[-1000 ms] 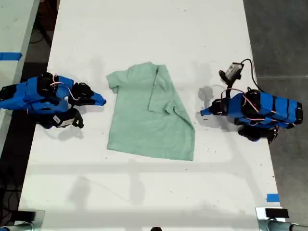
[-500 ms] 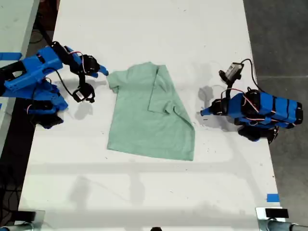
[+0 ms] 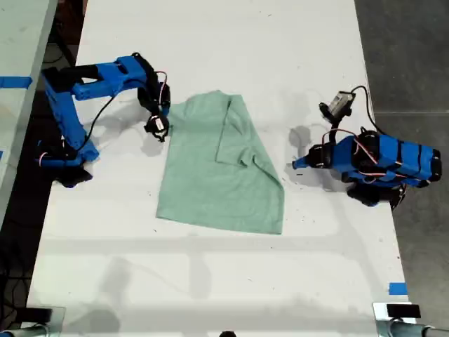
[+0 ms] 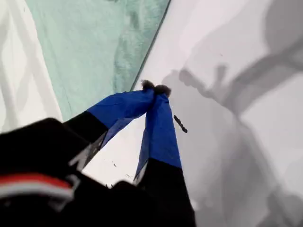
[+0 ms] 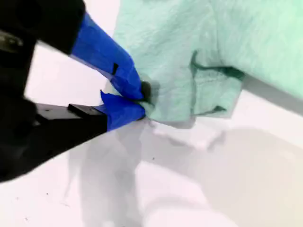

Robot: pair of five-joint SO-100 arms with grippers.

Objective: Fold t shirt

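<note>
The t shirt [image 3: 221, 168] lies mid-tabletop [image 3: 210, 56], partly folded. The second claw [image 5: 137, 101] pinches its sleeve; the first claw [image 4: 154, 90] rests clenched and empty beside the shirt. Advise lifting the sleeve low and carrying it straight across.

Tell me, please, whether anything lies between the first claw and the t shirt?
Nothing visible does: only bare table separates my first claw from the t shirt. My second claw is shut on its sleeve.
</note>
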